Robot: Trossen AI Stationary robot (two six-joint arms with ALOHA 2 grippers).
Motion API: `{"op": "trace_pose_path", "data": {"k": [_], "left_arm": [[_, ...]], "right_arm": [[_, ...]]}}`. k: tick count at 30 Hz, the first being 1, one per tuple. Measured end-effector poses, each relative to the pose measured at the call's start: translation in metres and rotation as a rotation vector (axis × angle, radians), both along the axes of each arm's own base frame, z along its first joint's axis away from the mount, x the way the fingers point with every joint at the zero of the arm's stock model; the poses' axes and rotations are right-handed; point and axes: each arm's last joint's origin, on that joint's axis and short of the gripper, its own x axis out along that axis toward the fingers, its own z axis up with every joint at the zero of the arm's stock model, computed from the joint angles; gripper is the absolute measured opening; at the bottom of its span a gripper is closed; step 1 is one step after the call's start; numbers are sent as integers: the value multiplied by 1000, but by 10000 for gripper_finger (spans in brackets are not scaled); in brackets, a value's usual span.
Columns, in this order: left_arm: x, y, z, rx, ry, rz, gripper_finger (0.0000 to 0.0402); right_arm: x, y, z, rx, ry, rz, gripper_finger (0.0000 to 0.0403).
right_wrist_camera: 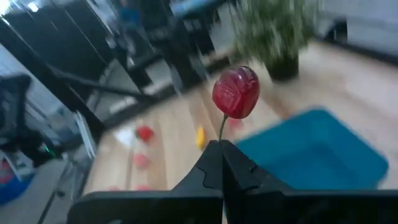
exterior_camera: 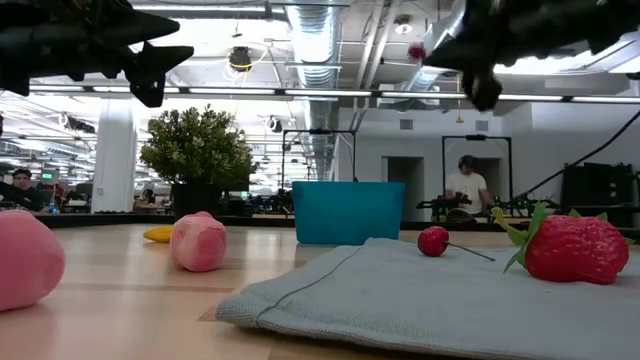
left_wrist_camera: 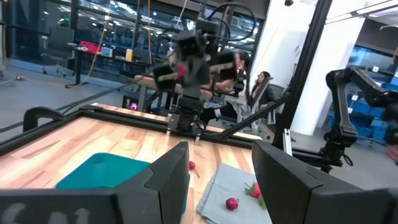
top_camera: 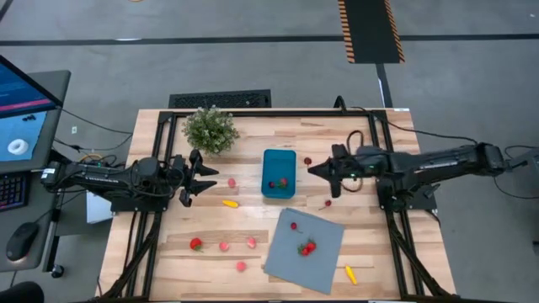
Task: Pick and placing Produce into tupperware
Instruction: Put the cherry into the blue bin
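Observation:
The teal tupperware (top_camera: 279, 173) stands at mid-table with a red and green piece inside it. My right gripper (right_wrist_camera: 221, 144) is raised just right of the tub and is shut on a small red cherry (right_wrist_camera: 236, 92); the cherry (top_camera: 307, 160) also shows in the high view. My left gripper (top_camera: 192, 177) waits open at the table's left, holding nothing. Loose produce lies on the wood: a pink piece (top_camera: 232, 183), a yellow one (top_camera: 229, 203), a strawberry (top_camera: 195, 244), and a red piece (top_camera: 328, 202). My right gripper pinches the cherry's thin stem (right_wrist_camera: 222, 127) between its two shut fingertips. The fingers come nearly level from the table's right. The round red fruit stands out beyond the fingertips, lifted clear of the table.
A grey cloth sheet (top_camera: 324, 240) lies near the tub, bearing a strawberry (top_camera: 306, 247) and a small cherry (top_camera: 294, 225). A potted plant (top_camera: 210, 129) stands at the far left. A yellow-orange piece (top_camera: 349, 273) lies near the front edge. Black frame rails run along both sides.

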Motion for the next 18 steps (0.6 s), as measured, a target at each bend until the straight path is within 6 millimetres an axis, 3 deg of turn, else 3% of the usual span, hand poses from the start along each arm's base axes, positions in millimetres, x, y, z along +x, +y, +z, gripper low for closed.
{"op": "trace_pose_path", "data": {"k": [9,18], "left_arm": [[0,0,2,-23,-16,-4,167],[-1,0,3,-60,-30,-11,167]], "right_arm": [[-19,25,24,-74,-248,43,11],[-47,36,-2,20,-497,102,11]]}}
